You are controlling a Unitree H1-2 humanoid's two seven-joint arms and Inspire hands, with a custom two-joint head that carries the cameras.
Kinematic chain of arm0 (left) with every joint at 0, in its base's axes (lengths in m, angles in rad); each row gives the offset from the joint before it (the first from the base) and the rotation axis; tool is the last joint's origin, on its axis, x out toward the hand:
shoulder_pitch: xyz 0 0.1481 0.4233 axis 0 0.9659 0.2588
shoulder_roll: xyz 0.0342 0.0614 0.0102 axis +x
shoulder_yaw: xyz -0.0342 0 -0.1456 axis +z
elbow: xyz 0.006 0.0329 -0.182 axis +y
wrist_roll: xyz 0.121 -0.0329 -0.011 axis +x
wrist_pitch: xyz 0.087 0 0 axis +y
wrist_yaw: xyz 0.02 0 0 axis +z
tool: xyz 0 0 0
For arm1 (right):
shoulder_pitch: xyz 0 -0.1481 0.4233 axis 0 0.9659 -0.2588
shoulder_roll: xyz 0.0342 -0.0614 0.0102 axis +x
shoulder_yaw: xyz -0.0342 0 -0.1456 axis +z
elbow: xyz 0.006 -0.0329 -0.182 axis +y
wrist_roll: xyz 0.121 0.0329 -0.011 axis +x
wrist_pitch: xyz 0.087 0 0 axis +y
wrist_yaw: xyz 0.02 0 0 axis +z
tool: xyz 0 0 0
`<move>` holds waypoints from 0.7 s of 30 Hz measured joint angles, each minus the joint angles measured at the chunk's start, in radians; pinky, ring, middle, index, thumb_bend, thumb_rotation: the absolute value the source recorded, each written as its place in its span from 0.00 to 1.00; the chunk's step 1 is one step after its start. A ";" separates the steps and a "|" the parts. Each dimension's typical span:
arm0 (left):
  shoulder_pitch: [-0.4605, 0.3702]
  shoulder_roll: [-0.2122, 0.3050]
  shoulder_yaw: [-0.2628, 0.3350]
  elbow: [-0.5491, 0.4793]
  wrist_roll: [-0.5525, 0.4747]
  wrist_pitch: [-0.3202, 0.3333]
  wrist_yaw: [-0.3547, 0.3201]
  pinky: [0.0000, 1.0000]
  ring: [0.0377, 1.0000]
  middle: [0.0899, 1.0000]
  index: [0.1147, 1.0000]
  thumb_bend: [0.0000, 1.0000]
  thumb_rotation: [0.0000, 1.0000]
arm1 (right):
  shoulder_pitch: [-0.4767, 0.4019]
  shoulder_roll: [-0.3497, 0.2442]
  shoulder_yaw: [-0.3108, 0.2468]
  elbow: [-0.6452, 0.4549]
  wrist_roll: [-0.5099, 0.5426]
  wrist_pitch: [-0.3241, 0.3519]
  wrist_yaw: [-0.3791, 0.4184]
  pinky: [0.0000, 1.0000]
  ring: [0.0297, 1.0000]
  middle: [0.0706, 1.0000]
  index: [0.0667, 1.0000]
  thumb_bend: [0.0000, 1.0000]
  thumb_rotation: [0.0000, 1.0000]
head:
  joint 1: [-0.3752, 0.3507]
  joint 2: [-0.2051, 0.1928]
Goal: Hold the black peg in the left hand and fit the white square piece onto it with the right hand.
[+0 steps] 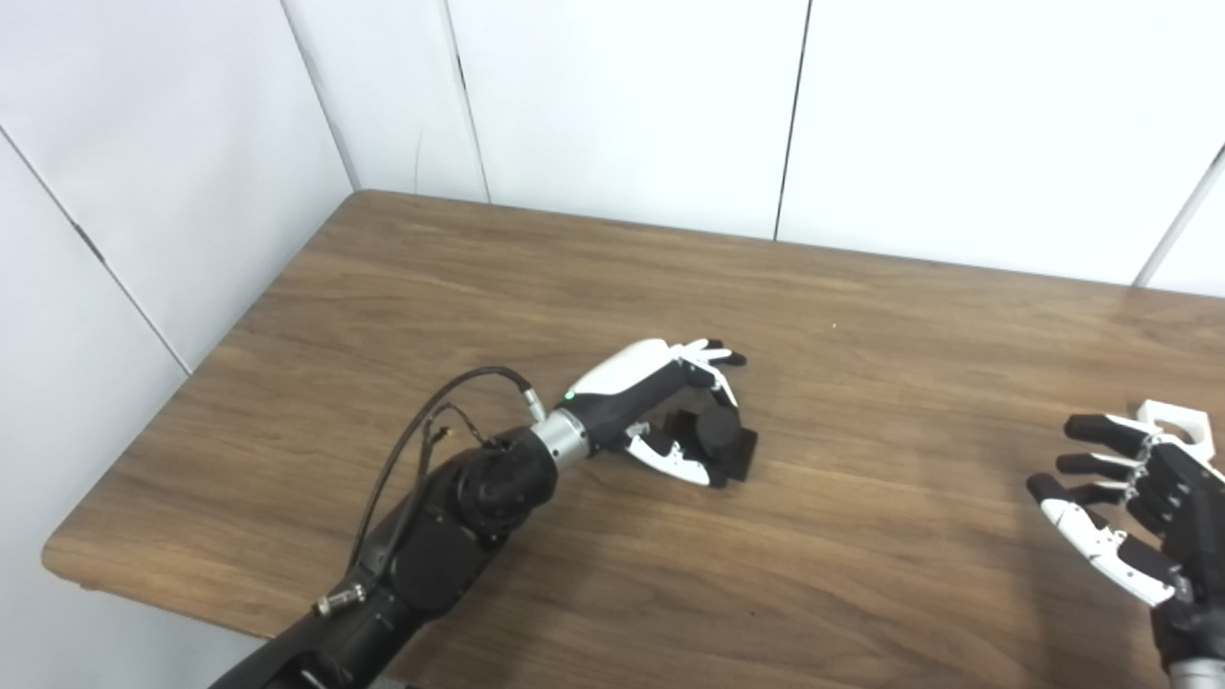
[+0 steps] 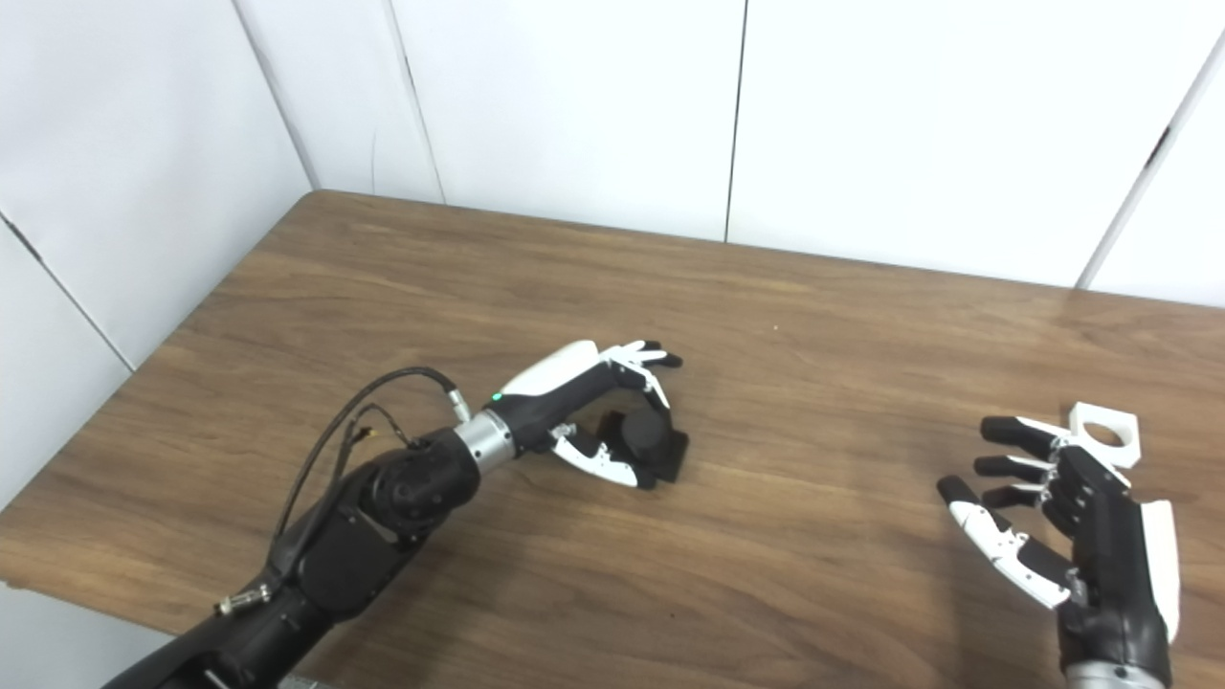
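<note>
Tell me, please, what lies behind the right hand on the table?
The white square piece, with a round hole, lies on the table just beyond the open right hand. Its near edge is covered by the fingers.

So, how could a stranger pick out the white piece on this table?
Look at the right end of the wooden table, just beyond the right hand. The white square piece lies there: a flat white block with a round hole, unlike the black peg.

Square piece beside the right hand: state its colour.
White, with a round hole through it. The square piece shows best in the right eye view, beyond the right hand.
</note>
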 measured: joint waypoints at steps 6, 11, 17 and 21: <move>0.000 -0.054 -0.044 0.011 0.009 -0.040 0.008 1.00 1.00 0.92 0.42 0.52 0.08 | 0.001 0.000 0.003 0.000 -0.006 0.001 -0.002 0.48 0.59 0.67 0.62 0.46 0.05 | -0.009 0.003; -0.003 -0.094 -0.070 0.042 0.010 -0.075 0.021 1.00 1.00 0.93 0.42 0.52 0.08 | 0.002 0.000 0.004 0.000 -0.013 0.001 -0.002 0.47 0.59 0.66 0.61 0.46 0.03 | -0.018 0.005; -0.013 -0.112 -0.100 0.055 0.010 -0.073 0.021 1.00 1.00 0.94 0.42 0.52 0.08 | 0.003 0.000 0.002 0.000 -0.014 0.001 -0.003 0.49 0.60 0.68 0.62 0.47 0.06 | -0.023 0.009; -0.025 -0.128 -0.121 0.073 0.010 -0.077 0.022 1.00 1.00 0.94 0.42 0.52 0.08 | 0.004 0.000 -0.002 0.000 -0.002 0.001 -0.003 0.50 0.61 0.68 0.62 0.48 0.08 | -0.035 0.014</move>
